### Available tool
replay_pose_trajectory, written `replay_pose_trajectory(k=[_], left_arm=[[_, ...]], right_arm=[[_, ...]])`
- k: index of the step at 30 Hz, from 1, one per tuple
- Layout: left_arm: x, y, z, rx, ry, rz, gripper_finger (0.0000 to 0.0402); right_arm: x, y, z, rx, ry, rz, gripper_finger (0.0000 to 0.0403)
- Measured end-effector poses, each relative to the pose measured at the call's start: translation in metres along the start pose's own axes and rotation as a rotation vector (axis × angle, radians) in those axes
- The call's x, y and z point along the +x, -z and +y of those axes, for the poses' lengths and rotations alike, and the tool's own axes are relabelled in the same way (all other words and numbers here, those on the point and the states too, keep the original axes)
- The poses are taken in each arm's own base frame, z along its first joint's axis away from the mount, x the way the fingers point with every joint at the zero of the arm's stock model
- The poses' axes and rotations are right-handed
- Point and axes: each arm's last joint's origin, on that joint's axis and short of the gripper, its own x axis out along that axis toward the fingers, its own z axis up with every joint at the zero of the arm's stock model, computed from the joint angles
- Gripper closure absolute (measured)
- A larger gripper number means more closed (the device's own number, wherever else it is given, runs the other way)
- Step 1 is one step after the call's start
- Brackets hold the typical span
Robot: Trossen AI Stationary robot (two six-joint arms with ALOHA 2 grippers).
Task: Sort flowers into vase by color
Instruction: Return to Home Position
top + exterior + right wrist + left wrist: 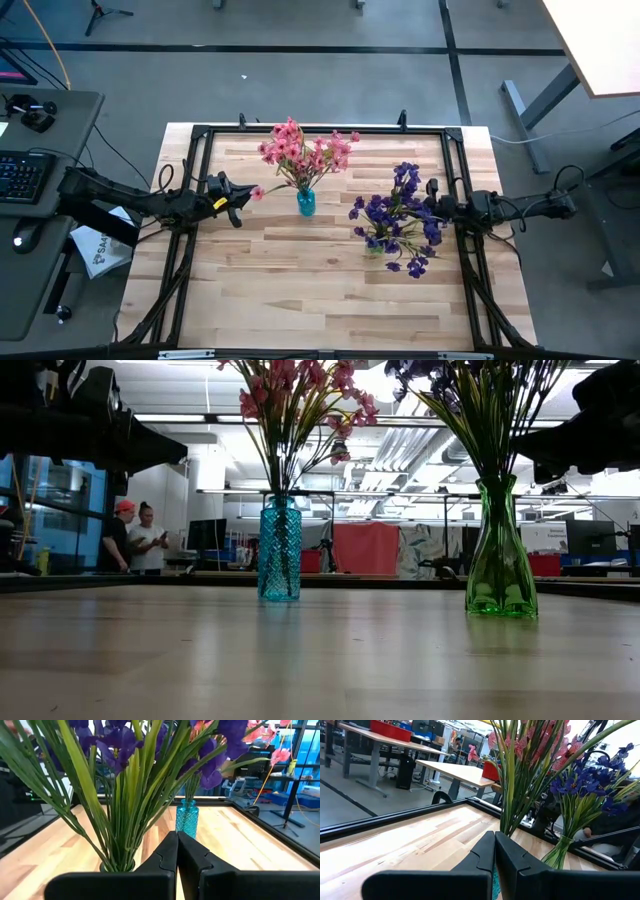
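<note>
With fingers together and empty, the left gripper and right gripper should back off without snagging the flowers.

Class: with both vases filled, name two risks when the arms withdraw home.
1. The right tool sits right by the purple flowers; retreating may snag stems and tip the green vase.
2. The left tool is beside a drooping pink blossom; catching it might tug the blue vase.

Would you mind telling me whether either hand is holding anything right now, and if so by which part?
Nothing is held: the left hand and the right hand are both shut, with nothing between their fingers.
</note>
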Motion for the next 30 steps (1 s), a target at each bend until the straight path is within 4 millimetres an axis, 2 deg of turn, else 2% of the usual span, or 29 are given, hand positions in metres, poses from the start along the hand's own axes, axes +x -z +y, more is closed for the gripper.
replay_pose_trajectory(k=[4,10,21,30], left_arm=[[-0.001,0.0,0.0,0.003,0.005,0.007,0.0401],[-0.011,-0.011,0.002,-0.048,0.043,-0.055,0.0401],[-0.032,-0.037,0.01,-0.211,0.108,-0.275,0.0401],[-0.032,-0.037,0.01,-0.213,0.103,-0.276,0.0401]], right_arm=[[0.0,0.0,0.0,0.003,0.0,0.0,0.0403],[-0.002,-0.003,0.0,0.005,-0.005,-0.038,0.0403],[-0.002,-0.003,0.0,0.003,-0.005,-0.036,0.0403],[-0.002,-0.003,-0.001,0.003,-0.004,-0.037,0.0403]])
